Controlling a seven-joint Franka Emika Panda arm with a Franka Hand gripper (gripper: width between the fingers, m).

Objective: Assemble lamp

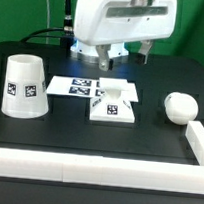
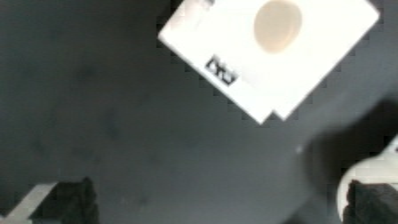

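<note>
The three lamp parts lie loose on the black worktop (image 1: 87, 134), none joined yet. The lampshade (image 1: 26, 85) stands on its wide end at the exterior view's left. The square lamp base (image 1: 114, 108) sits mid-scene, just at the near edge of the marker board (image 1: 76, 86). The bulb (image 1: 177, 107) rests well apart at the exterior view's right.

The white arm (image 1: 117, 21) hangs over the far side of the base. Its claw (image 2: 214, 200) is spread wide and grips nothing: two dark fingers show out at the bottom corners of the wrist view, with bare worktop between them. That view also takes in the base with its round socket hole (image 2: 276, 25). A pale curved shape at the corner is probably the bulb, though it is too cut off to be sure.

The bulb looks like the chief risk. It is round and unpropped, so a brush from a descending finger could send it rolling. The base rises to a narrow neck, and the worktop looks smooth. A claw that closes off-centre could therefore skate or twist the base, perhaps up onto the marker board, instead of lifting it. The tall lampshade could tip if clipped near its narrow top.

A raised white rim (image 1: 84, 169) runs along the near edge and up the exterior view's right, which should stop a runaway part. Behind is a green backdrop (image 1: 18, 7), with dark cables (image 1: 46, 35) trailing at the far left.
</note>
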